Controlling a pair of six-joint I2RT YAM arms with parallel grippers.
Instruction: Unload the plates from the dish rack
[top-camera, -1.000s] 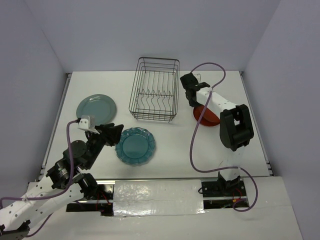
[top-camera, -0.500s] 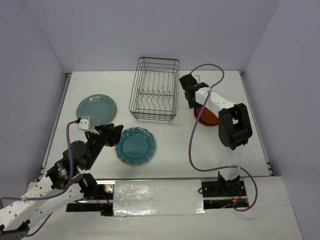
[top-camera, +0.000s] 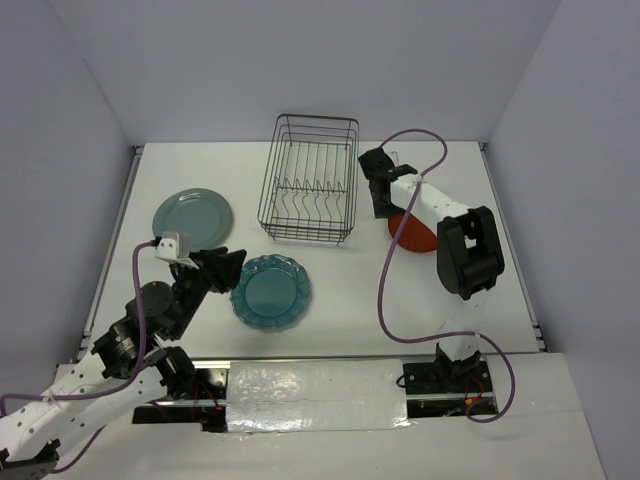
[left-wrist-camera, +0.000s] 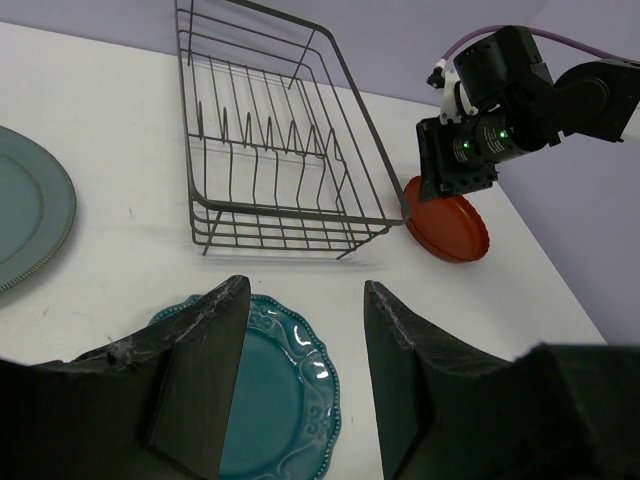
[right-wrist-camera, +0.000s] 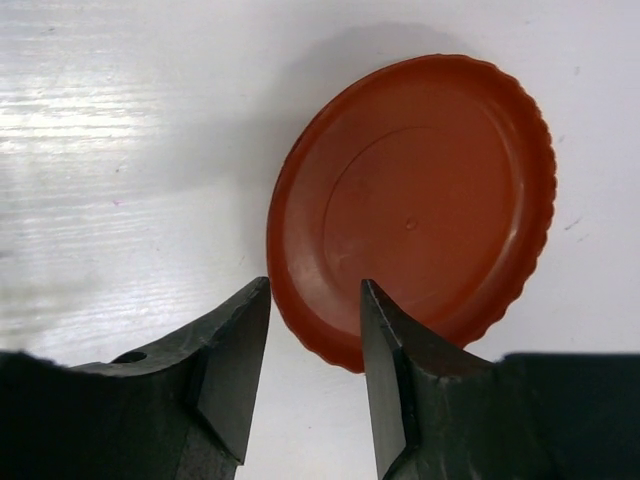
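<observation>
The white desk (top-camera: 340, 290) carries everything in view. At its far middle stands the dish rack (top-camera: 312, 180), a dark wire basket with a row of upright divider prongs along its bottom, seen from the left wrist camera (left-wrist-camera: 280, 170) as well.

The right arm (top-camera: 470, 250) reaches from the right side toward the rack's right end. Its jaws point down at the desk just beside the rack. The left arm (top-camera: 150, 320) is held high at the near left, its jaws pointing toward the middle of the desk.

Three plates show, all lying flat on the desk outside the rack. The pale grey-teal plate (top-camera: 193, 214) sits left of the rack, well apart from it. The darker teal-blue plate with the scalloped rim (top-camera: 271, 291) lies in front of the rack's near left corner. The orange-red plate (top-camera: 415, 238) lies right of the rack, partly under the right arm in the top view.

The left jaws stand moderately wide and hold nothing, and the scalloped plate (left-wrist-camera: 290, 400) shows through their gap. The right jaws are parted too, not clamped on anything. The near rim of the orange-red plate (right-wrist-camera: 420, 200) shows between them.
</observation>
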